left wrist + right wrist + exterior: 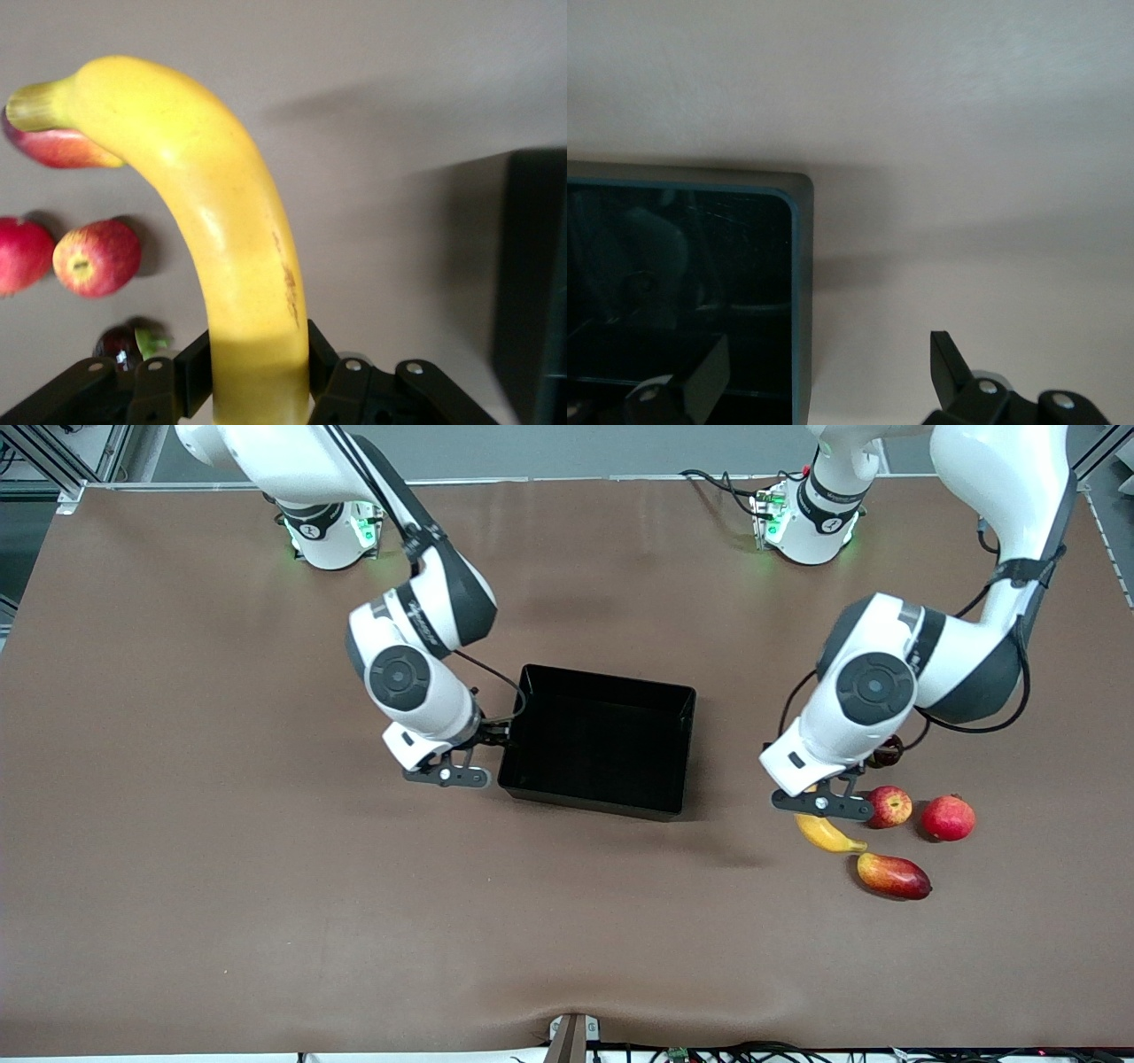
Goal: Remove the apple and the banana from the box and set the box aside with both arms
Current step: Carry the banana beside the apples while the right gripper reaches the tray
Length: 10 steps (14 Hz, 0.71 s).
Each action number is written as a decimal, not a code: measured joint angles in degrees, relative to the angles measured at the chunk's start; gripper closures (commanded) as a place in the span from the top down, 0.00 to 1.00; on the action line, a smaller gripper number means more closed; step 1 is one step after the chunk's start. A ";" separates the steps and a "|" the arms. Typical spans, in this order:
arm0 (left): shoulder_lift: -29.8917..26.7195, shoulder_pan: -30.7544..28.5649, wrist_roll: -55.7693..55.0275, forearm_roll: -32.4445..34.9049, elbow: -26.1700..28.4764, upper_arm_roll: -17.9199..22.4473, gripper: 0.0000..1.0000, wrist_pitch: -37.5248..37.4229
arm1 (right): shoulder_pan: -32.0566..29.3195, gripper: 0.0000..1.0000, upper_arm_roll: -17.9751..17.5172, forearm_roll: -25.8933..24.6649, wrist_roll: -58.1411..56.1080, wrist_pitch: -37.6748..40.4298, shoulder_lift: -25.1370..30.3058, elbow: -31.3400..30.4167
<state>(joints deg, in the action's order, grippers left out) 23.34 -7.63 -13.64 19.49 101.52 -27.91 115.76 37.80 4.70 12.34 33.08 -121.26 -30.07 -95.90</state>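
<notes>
The yellow banana (829, 834) is held up above the table near the small red apple (889, 806), toward the left arm's end. My left gripper (819, 803) is shut on the banana's end; in the left wrist view (257, 359) both fingers press the banana (221, 230), with the apple (96, 257) beyond it. The black tray (589, 797) sits mid-table. My right gripper (450, 772) is open at the tray's end nearest the right arm. In the right wrist view (828, 367) one finger is inside the tray wall (802, 292) and the other outside.
A plain red round fruit (948, 817) lies beside the apple, a red-yellow mango (893, 875) lies nearer the front camera, and a small dark fruit (886, 751) lies under the left arm's wrist. The tray holds nothing.
</notes>
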 measured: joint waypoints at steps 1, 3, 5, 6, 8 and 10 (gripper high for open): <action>-0.16 -1.85 2.10 0.00 3.39 0.00 0.00 4.47 | 1.11 0.71 0.04 -0.27 1.42 -1.17 -1.07 -0.53; -0.43 -4.64 3.66 1.15 10.08 0.00 0.00 12.96 | 2.70 0.38 0.10 -1.68 3.43 -1.92 -2.62 -0.83; -0.45 -6.71 3.72 3.32 14.54 0.03 0.00 17.50 | 3.52 0.00 0.13 -2.45 4.78 -1.96 -3.43 -0.83; -0.40 -7.28 3.81 4.33 15.80 0.03 0.00 18.69 | 3.64 0.00 0.18 -2.48 4.99 -1.98 -3.56 -0.83; 0.08 -7.62 3.84 6.59 17.29 0.04 0.00 21.39 | 3.65 0.00 0.33 -2.48 5.07 -2.00 -3.56 -0.76; 1.65 -8.58 3.97 8.27 17.92 0.08 0.00 25.17 | 3.65 0.00 0.38 -2.47 5.12 -2.17 -3.55 -0.64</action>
<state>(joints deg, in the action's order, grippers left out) 24.98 -16.21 -9.67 27.75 119.43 -27.83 140.94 41.45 5.08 9.87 38.19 -123.43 -33.62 -96.53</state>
